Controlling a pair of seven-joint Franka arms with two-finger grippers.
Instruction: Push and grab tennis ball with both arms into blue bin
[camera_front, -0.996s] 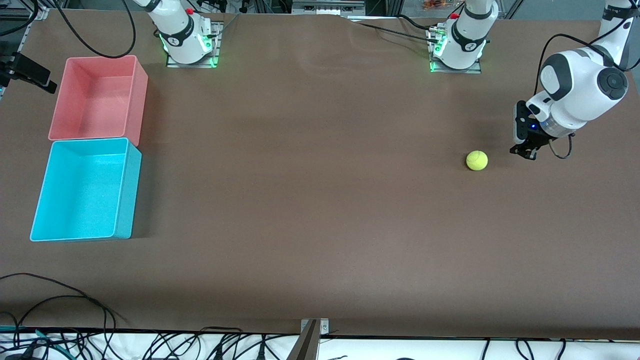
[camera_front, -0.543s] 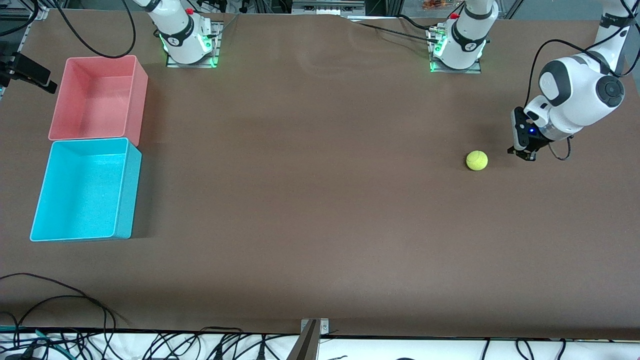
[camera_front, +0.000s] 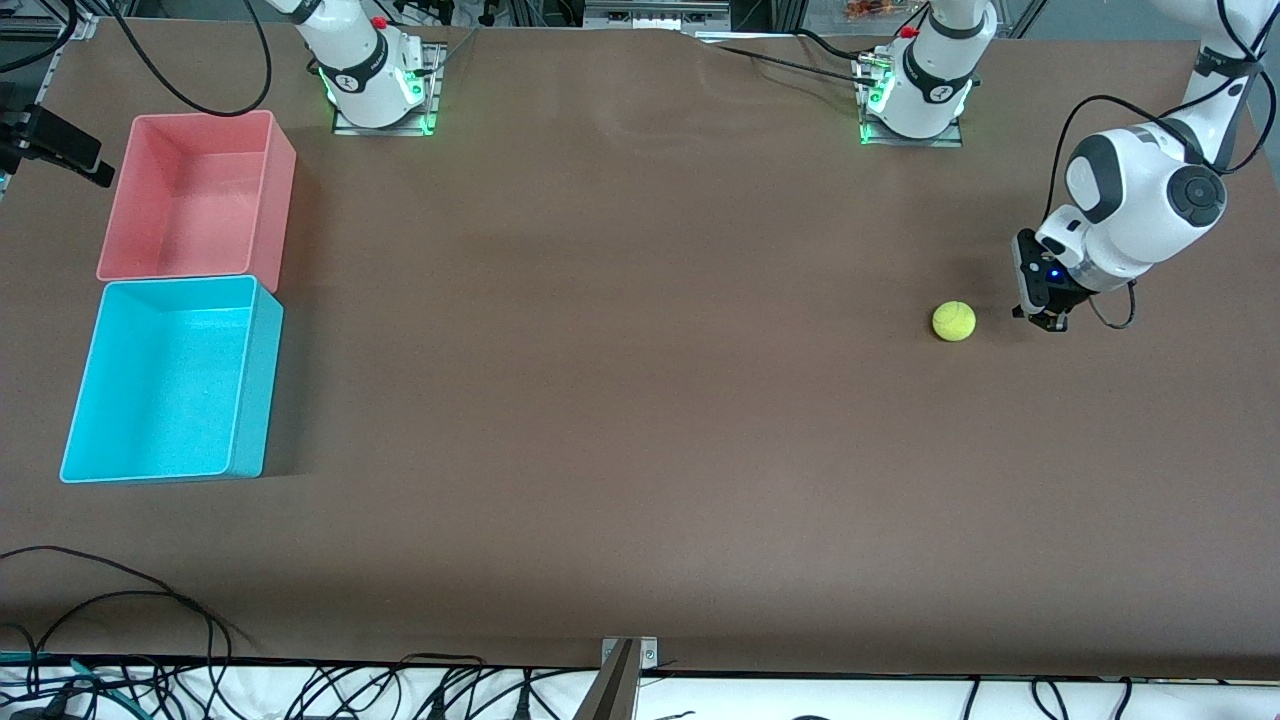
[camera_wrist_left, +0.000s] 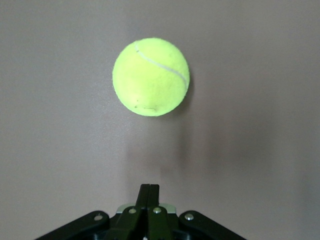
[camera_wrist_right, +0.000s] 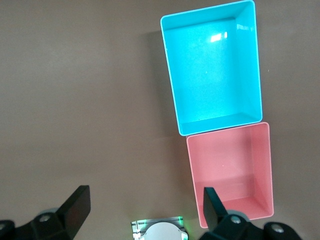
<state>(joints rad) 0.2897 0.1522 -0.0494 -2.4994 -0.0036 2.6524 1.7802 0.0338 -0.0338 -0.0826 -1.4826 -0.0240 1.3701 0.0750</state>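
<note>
Since the earlier frames, only the left gripper (camera_front: 1040, 318) has moved: it has sunk toward the table and edged closer to the tennis ball (camera_front: 954, 321), which has not rolled.

Front view: the ball lies on the bare table (camera_front: 640, 400) toward the left arm's end, with the left gripper just beside it on the side away from the bins, not yet touching. The blue bin (camera_front: 252, 380) stands empty at the right arm's end, touching the pink bin (camera_front: 275, 190), which lies farther from the camera. Only the right arm's base (camera_front: 375, 75) and gripper show here.

Left wrist view: the fingers (camera_wrist_left: 148, 192) are pressed together into a single blade aimed at the ball (camera_wrist_left: 151, 77), a strip of table between them.

Right wrist view: the right gripper (camera_wrist_right: 145, 210) hangs high over the table near its own base, jaws spread wide, both bins below; this arm waits.

Step in hand, as judged: lining up the push. The next move calls for a low, centred shove toward the right arm's end, since an off-centre contact would likely send the ball sideways.
</note>
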